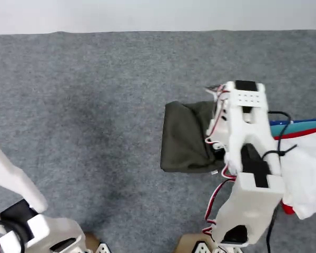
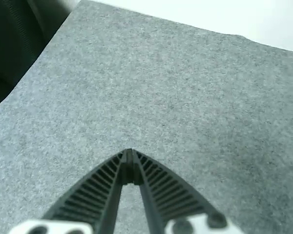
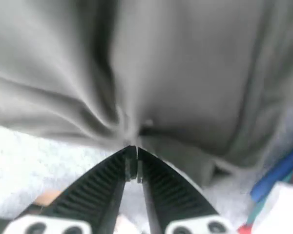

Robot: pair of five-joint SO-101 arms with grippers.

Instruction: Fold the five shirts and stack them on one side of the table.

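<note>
A dark olive shirt (image 1: 185, 138) lies folded and bunched on the grey mat (image 1: 95, 105), right of centre. The right arm (image 1: 246, 137) stands over the shirt's right edge. In the right wrist view my right gripper (image 3: 132, 155) is shut, and the olive shirt (image 3: 185, 73) gathers into creases right at its tips. A white shirt (image 1: 308, 176) lies at the right edge, with blue and red cloth (image 1: 300, 126) showing beside it. My left gripper (image 2: 131, 163) is shut with nothing in it, above the bare mat (image 2: 185, 87).
The left arm (image 1: 21, 216) sits at the near left corner of the table. The mat's far edge (image 1: 147, 32) meets a white wall. A dark drop lies past the mat's edge (image 2: 34, 63) in the left wrist view.
</note>
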